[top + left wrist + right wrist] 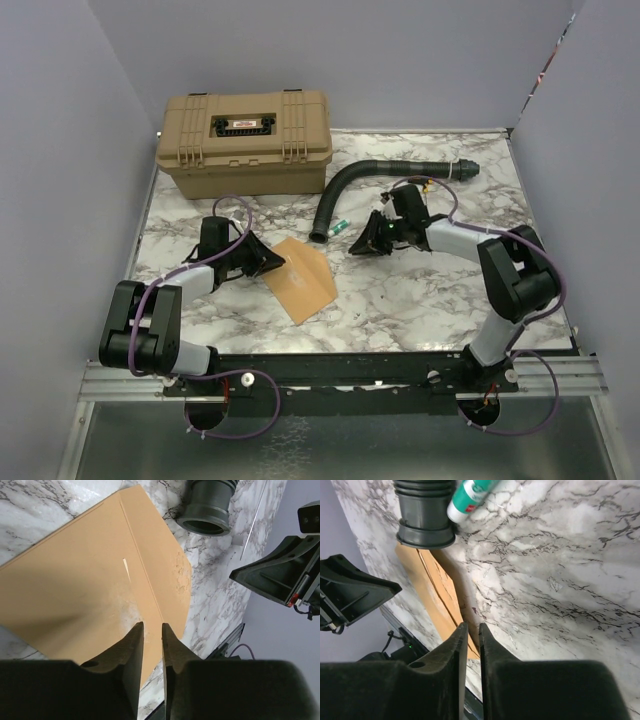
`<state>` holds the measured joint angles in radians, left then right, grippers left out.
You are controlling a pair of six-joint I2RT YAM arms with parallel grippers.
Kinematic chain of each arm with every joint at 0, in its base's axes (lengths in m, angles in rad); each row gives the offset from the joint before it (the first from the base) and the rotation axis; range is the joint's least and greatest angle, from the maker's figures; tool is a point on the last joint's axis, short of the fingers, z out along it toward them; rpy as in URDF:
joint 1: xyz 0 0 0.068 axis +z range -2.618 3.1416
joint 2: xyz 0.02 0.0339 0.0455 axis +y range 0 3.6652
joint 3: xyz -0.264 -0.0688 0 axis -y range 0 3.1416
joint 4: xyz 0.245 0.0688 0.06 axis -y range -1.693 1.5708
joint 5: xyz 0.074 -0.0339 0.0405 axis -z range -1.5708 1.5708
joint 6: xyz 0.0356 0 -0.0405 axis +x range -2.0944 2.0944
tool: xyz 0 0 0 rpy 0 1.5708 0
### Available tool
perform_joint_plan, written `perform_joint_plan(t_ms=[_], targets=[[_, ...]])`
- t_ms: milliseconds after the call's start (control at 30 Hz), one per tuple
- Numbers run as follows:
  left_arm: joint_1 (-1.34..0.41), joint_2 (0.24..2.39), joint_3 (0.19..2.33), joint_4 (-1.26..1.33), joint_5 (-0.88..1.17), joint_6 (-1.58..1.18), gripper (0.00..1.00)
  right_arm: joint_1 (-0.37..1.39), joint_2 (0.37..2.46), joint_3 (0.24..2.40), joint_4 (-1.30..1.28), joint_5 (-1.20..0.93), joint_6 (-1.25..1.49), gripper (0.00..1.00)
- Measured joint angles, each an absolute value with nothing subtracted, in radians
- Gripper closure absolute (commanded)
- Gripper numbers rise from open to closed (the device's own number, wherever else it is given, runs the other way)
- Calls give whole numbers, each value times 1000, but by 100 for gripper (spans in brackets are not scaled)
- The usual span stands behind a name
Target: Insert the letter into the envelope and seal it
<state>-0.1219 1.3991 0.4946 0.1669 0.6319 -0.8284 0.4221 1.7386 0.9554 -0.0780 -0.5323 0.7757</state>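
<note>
The envelope [300, 280] lies flat mid-table, its flap seemingly open; no separate letter shows, so it is probably inside; sealing remains; left gripper [152, 625] and right gripper [472, 626] hover nearly closed, empty.

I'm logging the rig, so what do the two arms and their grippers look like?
The left arm and right arm match: black joint housings, pale grey shells, purple cables looping alongside. The left gripper and right gripper are black, each with two tapered fingers.
</note>
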Motion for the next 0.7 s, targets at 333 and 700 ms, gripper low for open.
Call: perform_joint_plan(t_ms=[333, 700], targets=[[-122, 1510, 494, 142, 616, -804, 96, 498, 1875, 972, -44, -531, 776, 87], [-120, 1552, 495, 139, 620, -841, 100, 543, 1982, 1040, 54, -650, 780, 87]])
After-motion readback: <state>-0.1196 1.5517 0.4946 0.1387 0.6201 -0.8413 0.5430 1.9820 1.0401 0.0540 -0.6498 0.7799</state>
